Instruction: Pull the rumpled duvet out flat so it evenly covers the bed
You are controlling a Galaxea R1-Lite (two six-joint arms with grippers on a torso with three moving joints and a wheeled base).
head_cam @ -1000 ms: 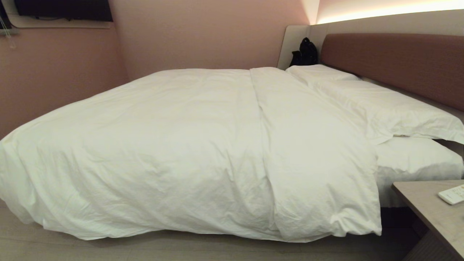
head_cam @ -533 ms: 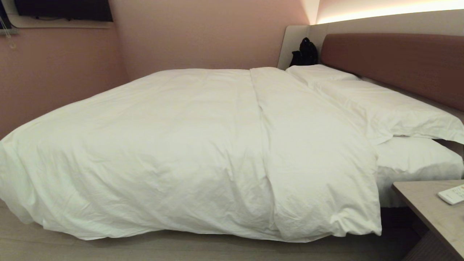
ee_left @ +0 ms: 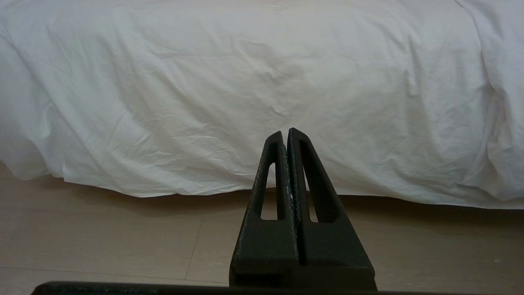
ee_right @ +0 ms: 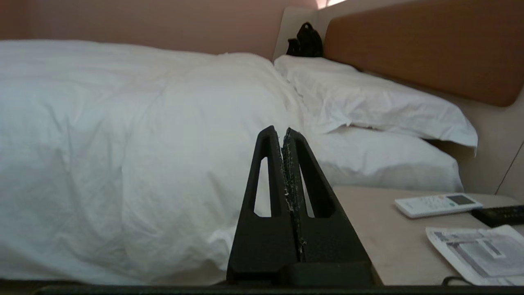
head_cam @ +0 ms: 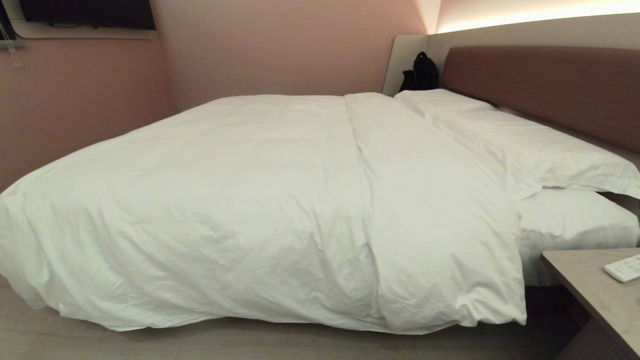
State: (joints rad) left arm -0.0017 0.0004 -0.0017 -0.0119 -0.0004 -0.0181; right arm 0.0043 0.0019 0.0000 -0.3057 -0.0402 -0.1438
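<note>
The puffy white duvet [head_cam: 260,200] lies spread over the bed [head_cam: 575,225] and hangs down its near side almost to the floor; a long fold runs across it near the pillows. Neither arm shows in the head view. In the left wrist view my left gripper [ee_left: 285,132] is shut and empty, held low in front of the duvet's [ee_left: 245,90] hanging side. The right wrist view shows my right gripper [ee_right: 279,129] shut and empty, level with the duvet's [ee_right: 143,135] corner beside the bedside table.
White pillows [head_cam: 530,145] lie against the reddish-brown headboard [head_cam: 550,85]. A black bag [head_cam: 422,72] stands in the far corner. A bedside table [head_cam: 595,290] at the right holds a white remote [ee_right: 438,203], a dark remote [ee_right: 499,214] and a printed sheet [ee_right: 479,252]. Pale floor [ee_left: 123,241] runs along the bed.
</note>
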